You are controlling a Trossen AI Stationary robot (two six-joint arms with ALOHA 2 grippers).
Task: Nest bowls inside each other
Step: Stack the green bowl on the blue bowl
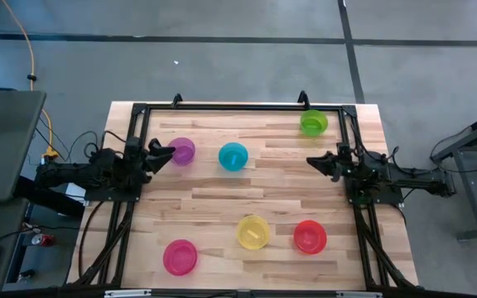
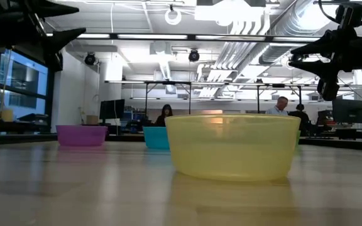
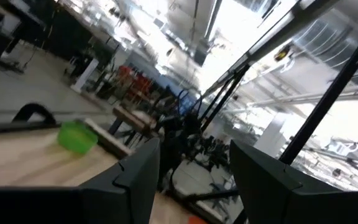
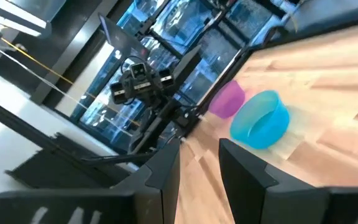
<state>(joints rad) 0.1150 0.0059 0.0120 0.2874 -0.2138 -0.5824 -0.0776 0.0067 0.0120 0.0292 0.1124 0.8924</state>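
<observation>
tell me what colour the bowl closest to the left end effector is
Purple bowl, clearest in the high view.

Overhead ceiling lights (image 2: 231, 12) illuminate brightly, with glare blown out in the left wrist view. That view shows motion blur. The yellow bowl (image 2: 232, 145) glows translucent; shadows beneath it are soft.

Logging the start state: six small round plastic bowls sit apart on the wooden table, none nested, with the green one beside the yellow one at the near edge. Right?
Not quite. In the high view the small round green plastic bowl sits alone at the far right corner of the wooden table. The red bowl is beside the yellow bowl. All six are apart, none nested.
</observation>
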